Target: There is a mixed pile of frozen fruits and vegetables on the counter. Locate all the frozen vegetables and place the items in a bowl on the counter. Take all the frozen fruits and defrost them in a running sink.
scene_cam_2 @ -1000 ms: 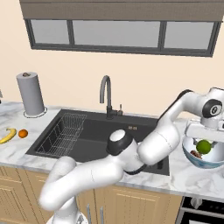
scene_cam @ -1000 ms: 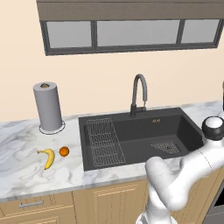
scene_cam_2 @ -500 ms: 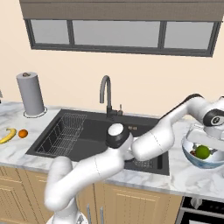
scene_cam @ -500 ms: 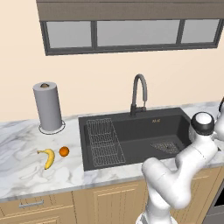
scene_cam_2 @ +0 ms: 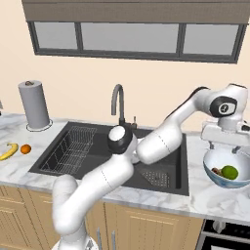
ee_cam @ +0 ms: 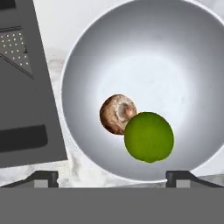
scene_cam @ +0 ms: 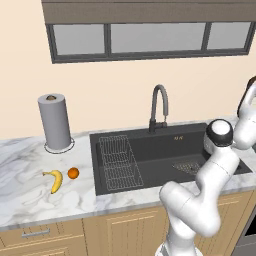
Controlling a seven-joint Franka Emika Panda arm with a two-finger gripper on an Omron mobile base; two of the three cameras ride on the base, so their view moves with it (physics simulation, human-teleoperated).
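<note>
Banana (scene_cam: pixel 55 180) and orange (scene_cam: pixel 73 173) lie side by side, just apart, near the front edge of the worktop (scene_cam: pixel 30 200) left of the sink (scene_cam: pixel 150 155), in front of a paper towel roll (scene_cam: pixel 55 122). Both vegetables sit at the other end: the green ball (ee_cam: pixel 148 136) and the brown lump (ee_cam: pixel 117 113) touch each other in the bowl (scene_cam_2: pixel 215 161), which stands on the worktop right of the sink. The gripper (scene_cam_2: pixel 223 145) hovers over the bowl with its fingers spread wide and nothing between them.

Judging by this, the vegetable half looks done and the fruits remain. The orange seems small, firm and round, likely to roll or slip, so a squeeze across its middle suits it. The banana looks light and curved; across its thick middle section, jaws square to its length, is probably the safest hold. If frozen, both skins may be slick.
</note>
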